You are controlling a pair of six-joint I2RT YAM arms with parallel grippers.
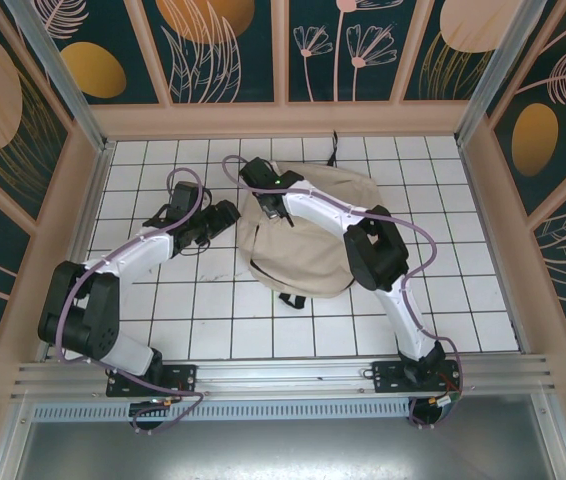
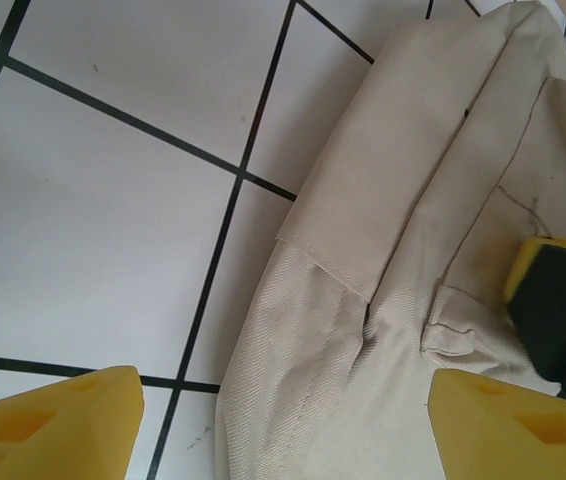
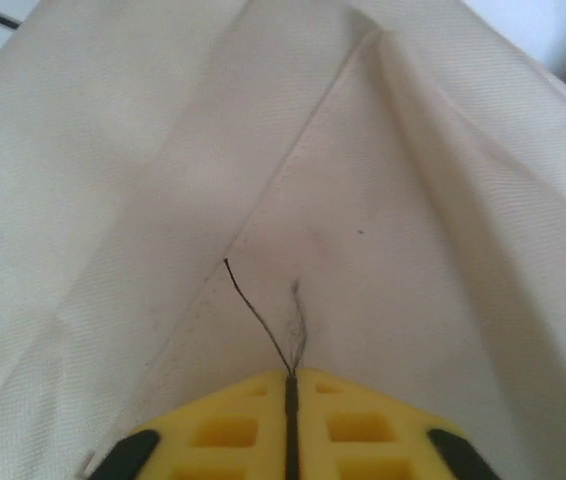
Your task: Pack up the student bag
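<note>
Bag [image 1: 308, 245] at mid-surface [image 1: 213, 320], on white tiles with a black grid; black strap [image 1: 291, 299] at its near edge. I see my right gripper [image 3: 290, 430] pinched together above the bag, a loose dark thread [image 3: 258, 310] at its tips. My left gripper [image 2: 283, 430], jaws apart, hangs over the bag's edge and tile

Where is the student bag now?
In the top view the student bag lies on the tiled table, right of centre; the right gripper is closed above its fabric, the open left gripper is at its left.
</note>
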